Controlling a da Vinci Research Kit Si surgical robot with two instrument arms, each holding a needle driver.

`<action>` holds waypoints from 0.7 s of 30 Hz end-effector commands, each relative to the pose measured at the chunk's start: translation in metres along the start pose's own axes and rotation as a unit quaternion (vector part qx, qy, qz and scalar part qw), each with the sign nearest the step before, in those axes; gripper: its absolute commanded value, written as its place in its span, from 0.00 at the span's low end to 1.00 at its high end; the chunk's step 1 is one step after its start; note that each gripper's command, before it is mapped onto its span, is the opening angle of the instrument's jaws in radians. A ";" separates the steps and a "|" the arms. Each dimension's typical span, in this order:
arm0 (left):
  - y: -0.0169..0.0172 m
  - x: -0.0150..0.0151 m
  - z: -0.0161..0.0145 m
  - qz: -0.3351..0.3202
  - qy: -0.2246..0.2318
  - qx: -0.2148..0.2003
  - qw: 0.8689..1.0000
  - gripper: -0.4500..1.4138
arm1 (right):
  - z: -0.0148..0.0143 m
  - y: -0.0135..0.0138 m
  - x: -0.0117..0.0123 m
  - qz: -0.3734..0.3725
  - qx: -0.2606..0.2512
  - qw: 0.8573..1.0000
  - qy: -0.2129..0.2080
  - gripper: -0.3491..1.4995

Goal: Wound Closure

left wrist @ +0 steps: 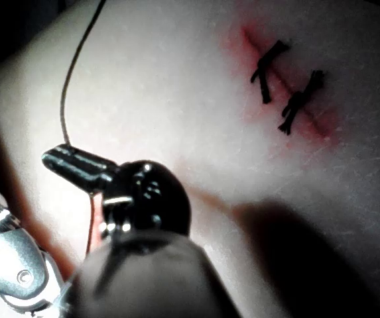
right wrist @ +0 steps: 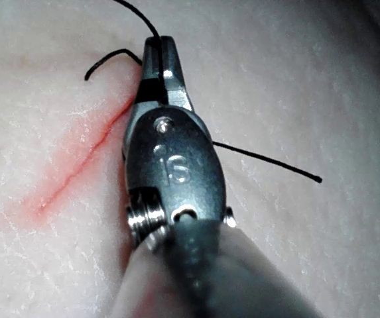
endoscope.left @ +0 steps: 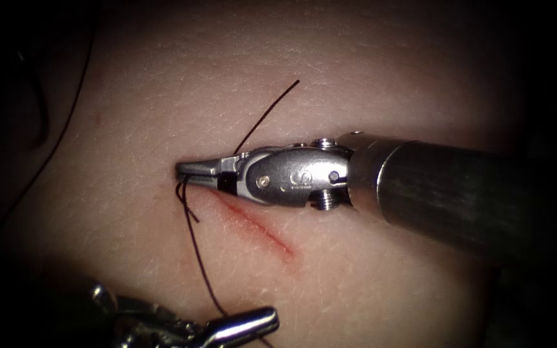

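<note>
Right tool (endoscope.left: 191,171) lying across the tissue (endoscope.left: 369,84) from the endoscope view's right, long axis nearly level, tip at the upper-left end of the cut (endoscope.left: 259,225). Jaws closed, the thread (endoscope.left: 198,258) looped around them; same loop seen in the right wrist view (right wrist: 158,53), with the thread from the skin curling beside the tip and its free end trailing off behind the tool's body. Left tool (endoscope.left: 246,320) down at the near edge of the tissue, below and slightly right of the right tool's tip, the thread running to it from the tip; jaws closed on that thread in the left wrist view (left wrist: 67,158). Needle not made out. 2 tied stitches (left wrist: 289,89) across the cut in the left wrist view. Thread between the 2 tools running steeply, roughly square to the right tool's shaft; right tool the nearer to the cut's end.
</note>
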State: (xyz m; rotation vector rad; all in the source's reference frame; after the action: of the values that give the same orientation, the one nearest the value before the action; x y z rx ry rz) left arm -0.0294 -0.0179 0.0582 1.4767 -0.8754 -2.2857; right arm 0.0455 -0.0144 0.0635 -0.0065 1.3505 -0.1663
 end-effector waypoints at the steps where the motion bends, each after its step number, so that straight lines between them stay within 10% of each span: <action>1: 0.0010 -0.0002 -0.0007 -0.003 -0.001 -0.005 1.000 0.00 | 0.0006 -0.0004 -0.0002 0.000 0.002 1.000 0.001 0.00; 21: 0.0009 -0.0078 -0.0149 -0.003 -0.124 -0.023 0.992 0.00 | -0.0029 -0.0025 0.0043 0.028 -0.004 1.000 0.014 0.00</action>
State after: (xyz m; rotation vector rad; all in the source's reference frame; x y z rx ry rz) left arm -0.0118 -0.0186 0.0593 1.1835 -0.8797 -2.5172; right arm 0.0425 -0.0166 0.0582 0.0296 1.3758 -0.1092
